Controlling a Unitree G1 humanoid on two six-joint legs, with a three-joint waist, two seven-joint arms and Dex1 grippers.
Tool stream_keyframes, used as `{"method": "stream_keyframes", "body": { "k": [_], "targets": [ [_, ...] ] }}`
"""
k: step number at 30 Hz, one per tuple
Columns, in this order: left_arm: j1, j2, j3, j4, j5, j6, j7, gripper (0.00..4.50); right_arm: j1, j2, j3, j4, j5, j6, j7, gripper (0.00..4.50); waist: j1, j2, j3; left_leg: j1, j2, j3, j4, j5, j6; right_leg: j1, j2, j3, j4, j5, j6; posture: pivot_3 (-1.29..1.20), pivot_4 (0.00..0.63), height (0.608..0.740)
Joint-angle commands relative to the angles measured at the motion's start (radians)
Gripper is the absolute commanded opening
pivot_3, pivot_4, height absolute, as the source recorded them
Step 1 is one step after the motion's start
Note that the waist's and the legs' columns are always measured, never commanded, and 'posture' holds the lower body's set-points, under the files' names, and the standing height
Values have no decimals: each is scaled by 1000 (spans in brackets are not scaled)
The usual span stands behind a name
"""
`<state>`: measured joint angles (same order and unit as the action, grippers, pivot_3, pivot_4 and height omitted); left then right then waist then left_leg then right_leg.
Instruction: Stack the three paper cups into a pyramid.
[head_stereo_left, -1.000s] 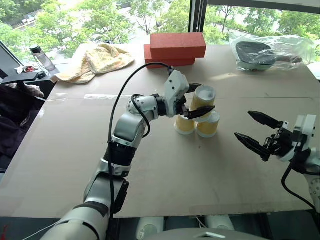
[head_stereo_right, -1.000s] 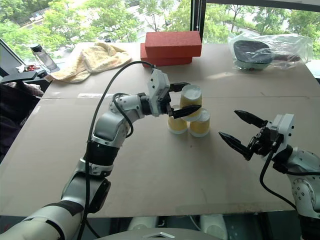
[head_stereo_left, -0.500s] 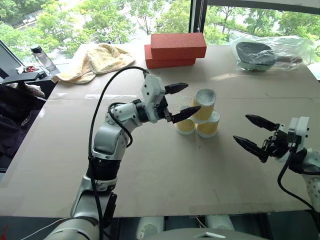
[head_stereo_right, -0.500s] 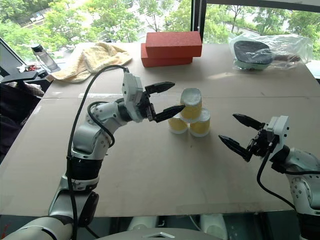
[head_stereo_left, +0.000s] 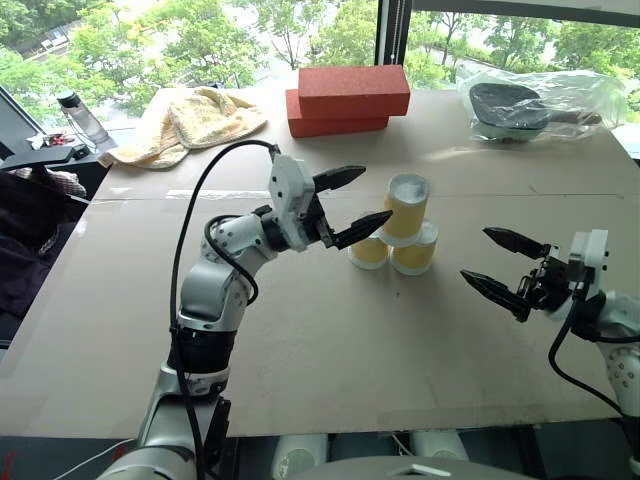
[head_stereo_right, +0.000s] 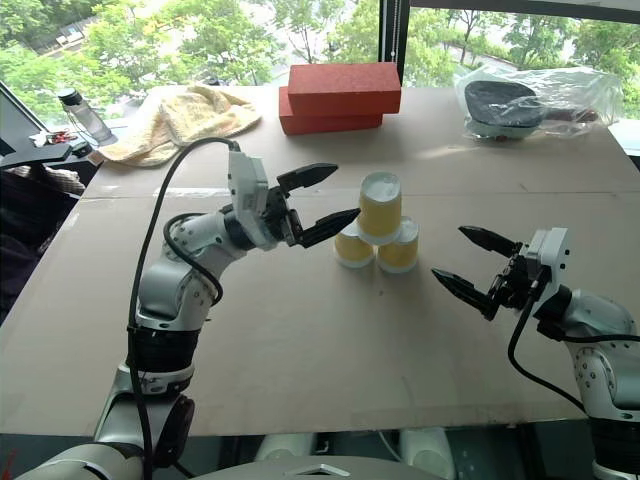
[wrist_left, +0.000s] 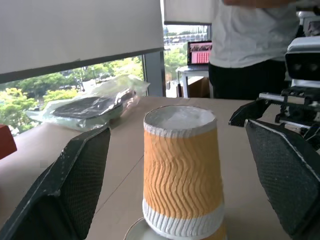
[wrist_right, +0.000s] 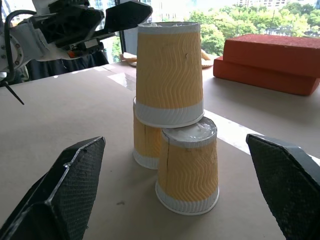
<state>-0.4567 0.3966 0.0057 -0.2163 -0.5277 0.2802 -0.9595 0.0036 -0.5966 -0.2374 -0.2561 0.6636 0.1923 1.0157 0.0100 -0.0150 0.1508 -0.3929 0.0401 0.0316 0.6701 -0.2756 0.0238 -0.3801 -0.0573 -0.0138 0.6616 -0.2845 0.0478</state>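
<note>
The cardboard-covered table (head_stereo_left: 300, 330) carries 2 red bricks (head_stereo_left: 350, 98) and a yellow towel (head_stereo_left: 190, 120) at its far edge. Near the middle, the 3 paper cups (head_stereo_left: 398, 232) stand upside down as a pyramid: 2 side by side, touching, and 1 resting across their bases. The left gripper (head_stereo_left: 350, 203) hangs just to the cups' left, fingers spread wide, gripping nothing, pointing at them. The right gripper (head_stereo_left: 500, 265) sits apart on their right, likewise spread and empty.

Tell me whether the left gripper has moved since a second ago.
Yes. The left gripper has drawn back from the top cup, toward the robot's left; its fingers are open and clear of the stack.
</note>
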Motion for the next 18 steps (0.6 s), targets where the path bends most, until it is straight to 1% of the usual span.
{"method": "stream_keyframes", "body": {
  "k": [1,3,5,8,11,18],
  "targets": [
    [130,74,85,-141,-123,75,-23,4410,29,-17,-18,-9,-30,-39,20,4500,-1,1,0,0,0,0,0,0,0,0,0,0,0,0,0,0,150,740],
    [301,136,102,-186,-106,91,-27,4410,51,-6,-27,28,-40,-62,27,4500,0,1,0,1,2,0,-1,-1,2,0,0,2,0,0,0,0,150,740],
    [443,162,112,-193,-71,86,-7,4410,64,8,-29,73,-55,-88,32,4500,-1,1,-1,2,1,-1,-1,-1,2,1,0,2,0,0,0,0,150,740],
    [564,181,78,-151,62,38,60,4410,64,24,-24,140,-84,-130,37,4500,4,1,0,6,1,2,-2,-2,3,4,-2,3,0,0,0,0,150,740],
    [627,170,46,-122,173,-19,129,4410,55,29,-12,210,-116,-167,56,4500,7,1,-1,7,-1,2,-2,-2,3,4,-3,2,1,0,-1,0,150,740],
    [645,146,40,-105,230,-46,202,4410,37,30,-5,285,-146,-215,79,4500,3,2,-1,9,-1,4,-2,-2,3,6,-4,3,1,0,-1,0,150,740]
  ]
}}
